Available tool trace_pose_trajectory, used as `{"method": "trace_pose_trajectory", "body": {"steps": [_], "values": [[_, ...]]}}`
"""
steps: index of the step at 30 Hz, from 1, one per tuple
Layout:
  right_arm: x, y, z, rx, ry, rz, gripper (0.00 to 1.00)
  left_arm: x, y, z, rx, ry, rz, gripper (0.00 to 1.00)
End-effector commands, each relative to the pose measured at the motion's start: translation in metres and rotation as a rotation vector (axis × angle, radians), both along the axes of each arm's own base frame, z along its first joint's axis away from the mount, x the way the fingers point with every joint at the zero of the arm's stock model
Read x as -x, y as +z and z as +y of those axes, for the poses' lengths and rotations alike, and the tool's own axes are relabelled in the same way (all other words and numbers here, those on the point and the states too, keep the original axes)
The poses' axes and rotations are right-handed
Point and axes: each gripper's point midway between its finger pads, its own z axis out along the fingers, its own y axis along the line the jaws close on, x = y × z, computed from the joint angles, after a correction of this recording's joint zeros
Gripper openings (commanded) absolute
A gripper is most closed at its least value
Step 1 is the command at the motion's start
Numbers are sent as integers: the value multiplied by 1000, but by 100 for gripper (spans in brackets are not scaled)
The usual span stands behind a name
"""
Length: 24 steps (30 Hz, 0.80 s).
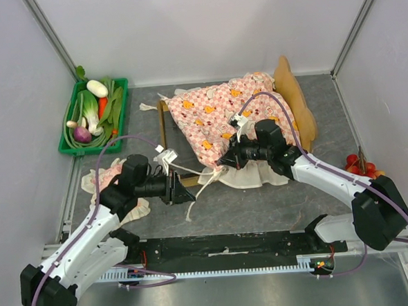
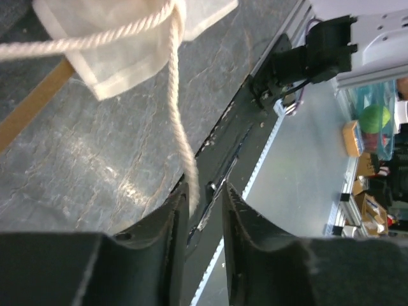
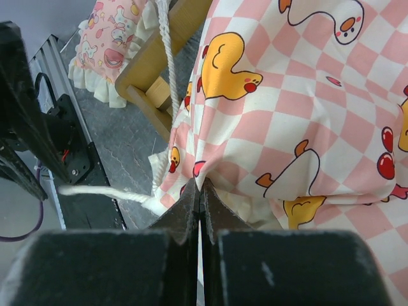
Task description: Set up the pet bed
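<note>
The pet bed [image 1: 296,102] stood toward one o'clock on the worktop [image 1: 262,205]. Its curved headboard was on the three o'clock side and its wooden rail showed at the nine o'clock end. The pink-checked mattress [image 1: 219,114] lay crumpled over it, with the frilled edge spilling off the six o'clock side.

Your right hand [image 1: 223,162] was at that edge, its fingers pressed together and clamped on the mattress fabric. Your left hand [image 1: 184,191] sat at seven o'clock of the bed, near its corner. Its fingers were a little apart, and a white cord [image 2: 175,108] ran down into the gap between them. Whether the pads touched the cord could not be told.

The small pillow [image 1: 103,177] lay at eight o'clock, well apart from the bed. A green tray [image 1: 93,150] of vegetables [image 1: 90,104] sat at ten o'clock, and red fruit [image 1: 361,165] sat at four o'clock.
</note>
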Motion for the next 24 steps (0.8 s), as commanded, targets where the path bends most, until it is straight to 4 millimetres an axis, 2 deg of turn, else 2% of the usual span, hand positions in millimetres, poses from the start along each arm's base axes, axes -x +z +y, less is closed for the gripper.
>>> {"method": "trace_pose_trajectory", "body": {"steps": [1,2,3,5,6,8,9,11,15,18,19,20,24], "values": [[-1,17,3,-49,3,-41,0,-12,0,2,-51,82,25,43],[-1,17,2,-49,2,-41,0,-14,-6,7,-98,95,26,47],[0,17,1,-50,1,-41,0,-21,2,9,-112,114,-9,53],[2,16,0,-46,-1,-38,0,-36,4,17,-166,172,-71,57],[3,14,-1,-43,-4,-35,0,-45,16,18,-170,196,-110,59],[5,14,-2,-44,-6,-38,0,-70,19,29,-243,296,-169,62],[6,14,-3,-44,-4,-39,0,-81,31,31,-251,328,-207,64],[6,14,-3,-45,-4,-42,0,-102,36,38,-309,379,-272,65],[6,19,-4,-50,-3,-63,0,-145,36,32,-391,371,-383,67],[4,24,-3,-53,2,-82,0,-153,32,23,-432,260,-437,67],[4,25,-3,-53,4,-90,0,-153,21,22,-465,203,-439,67],[3,25,-3,-52,5,-93,0,-153,20,21,-472,184,-447,67],[-2,30,1,-54,14,-115,0,-142,14,19,-470,76,-518,68]]}}
